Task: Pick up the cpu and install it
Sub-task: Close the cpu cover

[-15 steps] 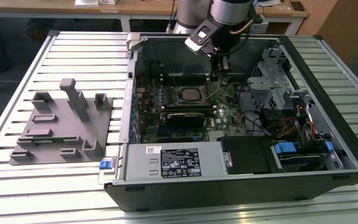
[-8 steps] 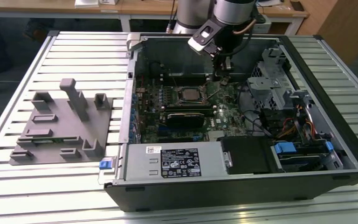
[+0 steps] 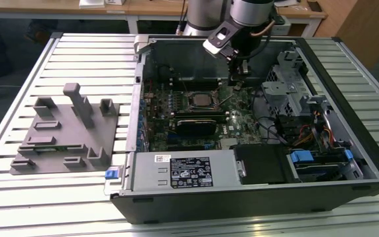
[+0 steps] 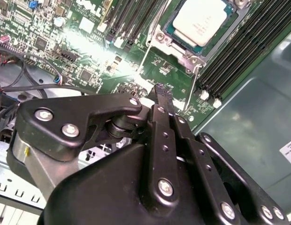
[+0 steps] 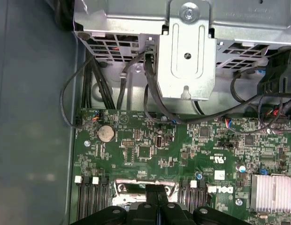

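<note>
Inside the open computer case (image 3: 347, 163), which lies on the slatted counter (image 3: 57, 197), your arm (image 3: 252, 15) hangs from the far side with the jaws low over the green motherboard (image 3: 239, 116). The jaws are pressed together with nothing between them. In both wrist views their black tips meet just above the board.

The cpu (image 3: 203, 100), a pale silvery square, sits near the middle of the board, just to the exterior view's left of the jaws and apart from them. In the second wrist view the cpu (image 4: 199, 21) lies flat inside its socket (image 4: 160, 36). A thin wire lever (image 4: 195, 86) runs along the socket's edge, between the chip and the jaw tips. I cannot tell whether that lever is latched.

The grey fixture block (image 3: 64, 131) stands on the counter, well to the exterior view's left of the case.

Judging from this, your main risk is how closely everything is packed.
- **Board damage:** the tips are close to the board and the memory slots (image 4: 239, 51), so a slightly deep or skewed move could scrape parts.
- **Lever slip:** a slip off the springy lever could knock the chip or its frame.
- **Cable snag:** the black cables (image 3: 268, 123) to the exterior view's right could catch the wrist.
</note>
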Robot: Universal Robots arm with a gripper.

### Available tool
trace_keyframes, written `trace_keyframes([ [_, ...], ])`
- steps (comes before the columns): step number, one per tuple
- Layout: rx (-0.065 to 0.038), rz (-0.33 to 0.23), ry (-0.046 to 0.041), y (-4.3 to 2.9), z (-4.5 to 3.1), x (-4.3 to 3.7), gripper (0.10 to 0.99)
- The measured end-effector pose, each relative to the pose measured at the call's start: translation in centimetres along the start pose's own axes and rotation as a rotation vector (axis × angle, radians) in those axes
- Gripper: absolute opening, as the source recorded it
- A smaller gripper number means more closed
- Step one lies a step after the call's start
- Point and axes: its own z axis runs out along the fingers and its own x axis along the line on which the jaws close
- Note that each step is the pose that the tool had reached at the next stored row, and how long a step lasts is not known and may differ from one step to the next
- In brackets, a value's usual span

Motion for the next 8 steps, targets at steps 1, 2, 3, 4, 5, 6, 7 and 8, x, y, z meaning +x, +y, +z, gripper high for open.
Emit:
trace_keyframes([
  [1,0.000,0.000,0.0000,0.09,0.00,0.00,0.106],
  [2,0.000,0.000,0.0000,0.18,0.00,0.00,0.106],
  [3,0.000,0.000,0.0000,0.27,0.01,0.00,0.106],
  [4,0.000,0.000,0.0000,0.35,0.01,0.00,0.106],
  [5,0.000,0.000,0.0001,0.43,0.01,0.00,0.106],
  [6,0.000,0.000,0.0000,0.49,0.01,0.00,0.106],
  [7,0.000,0.000,0.0000,0.56,0.01,0.00,0.106],
  [8,0.000,0.000,0.0000,0.62,0.01,0.00,0.106],
])
